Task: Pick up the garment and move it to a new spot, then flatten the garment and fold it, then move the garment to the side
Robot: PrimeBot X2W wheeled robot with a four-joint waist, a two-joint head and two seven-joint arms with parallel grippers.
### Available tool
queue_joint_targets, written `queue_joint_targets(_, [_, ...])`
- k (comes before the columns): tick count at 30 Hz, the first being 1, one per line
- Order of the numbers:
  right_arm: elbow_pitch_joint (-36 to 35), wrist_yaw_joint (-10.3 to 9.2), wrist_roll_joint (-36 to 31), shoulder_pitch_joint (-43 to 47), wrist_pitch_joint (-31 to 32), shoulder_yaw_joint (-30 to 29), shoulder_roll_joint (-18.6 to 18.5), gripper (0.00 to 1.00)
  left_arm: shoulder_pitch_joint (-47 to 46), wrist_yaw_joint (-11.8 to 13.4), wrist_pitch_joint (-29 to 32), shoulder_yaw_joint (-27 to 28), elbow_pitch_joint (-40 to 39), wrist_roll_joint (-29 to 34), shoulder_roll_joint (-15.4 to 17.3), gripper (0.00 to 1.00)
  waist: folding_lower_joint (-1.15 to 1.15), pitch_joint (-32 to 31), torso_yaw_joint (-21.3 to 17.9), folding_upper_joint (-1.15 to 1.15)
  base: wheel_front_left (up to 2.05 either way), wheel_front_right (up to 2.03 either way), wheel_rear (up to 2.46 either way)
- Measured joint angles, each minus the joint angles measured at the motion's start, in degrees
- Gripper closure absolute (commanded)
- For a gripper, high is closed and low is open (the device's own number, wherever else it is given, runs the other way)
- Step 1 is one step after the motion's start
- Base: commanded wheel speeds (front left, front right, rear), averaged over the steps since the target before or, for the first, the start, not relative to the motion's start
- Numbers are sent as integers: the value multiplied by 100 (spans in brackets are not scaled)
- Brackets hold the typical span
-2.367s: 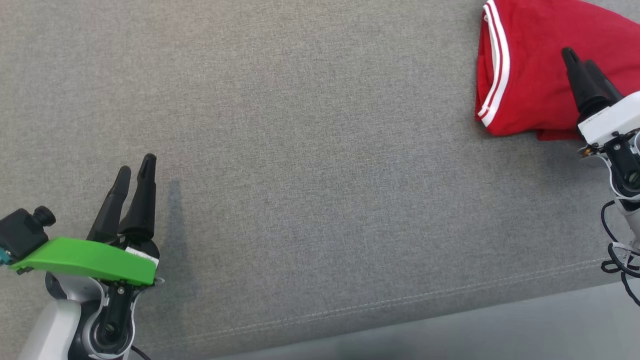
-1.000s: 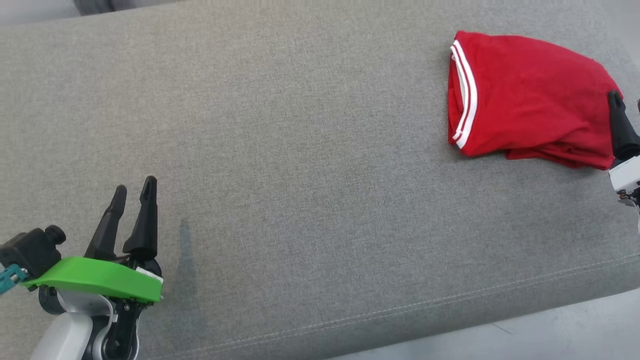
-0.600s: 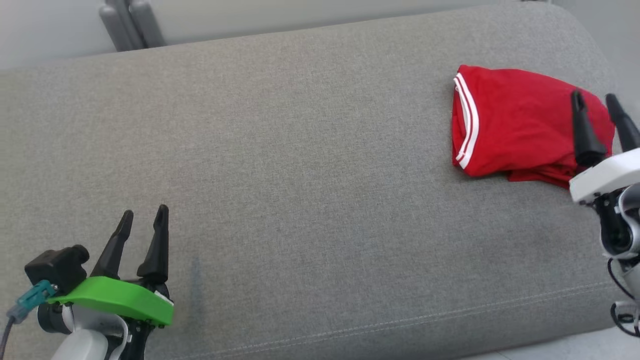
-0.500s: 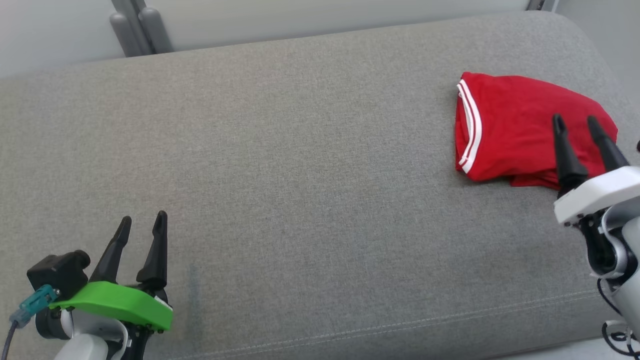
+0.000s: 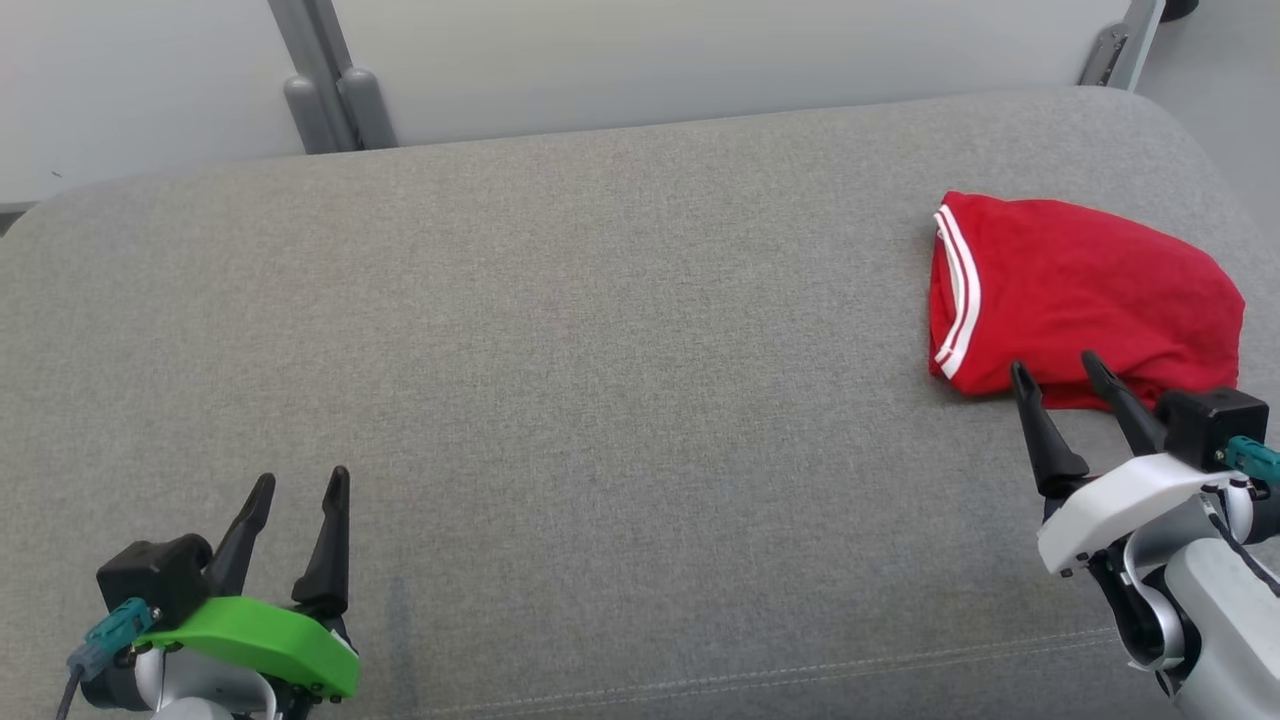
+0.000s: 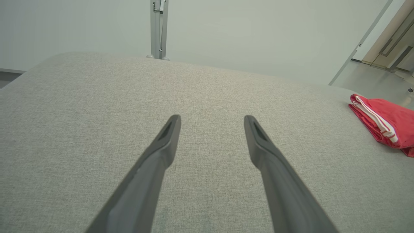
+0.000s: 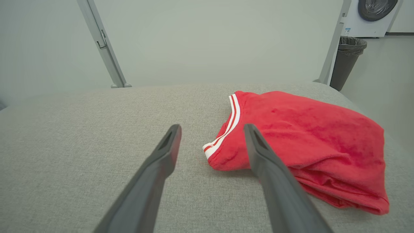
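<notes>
Right gripper (image 5: 1053,362) has backed off the seemingly folded garment (image 5: 1080,290), jaws apart; left gripper (image 5: 303,475) also open; underlayers hidden.

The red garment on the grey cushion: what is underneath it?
The red garment lies on the grey cushion. Along its near edge, more red layers show folded under the top one. Anything between or beneath those layers is covered.

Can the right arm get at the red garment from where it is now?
Probably yes. The right gripper stands open with its fingers pointing at the near edge of the red garment. Nothing but bare grey cushion lies around them, so the way looks free.
</notes>
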Motion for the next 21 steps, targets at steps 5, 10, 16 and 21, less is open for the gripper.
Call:
queue_joint_targets(5, [-47, -37, -170, 122, 0, -86, 73, 0, 5, 11, -2, -3, 64, 80, -30, 0, 0, -73, 35, 0, 0, 0, 0])
queue_joint_targets(10, [-81, -37, -321, 241, 0, -136, 51, 0, 47, 24, -32, 16, 113, 114, -44, 0, 0, -150, 48, 0, 0, 0, 0])
queue_joint_targets(16, [-260, -34, -457, 320, 0, -135, -58, 0, 97, 20, -32, 38, 143, 131, -54, 0, 0, -163, 41, 0, 0, 0, 0])
queue_joint_targets(21, [-387, 156, -405, 482, 0, -208, -67, 0, 102, -22, -32, 92, 162, 133, -62, 0, 0, -149, 32, 0, 0, 0, 0])
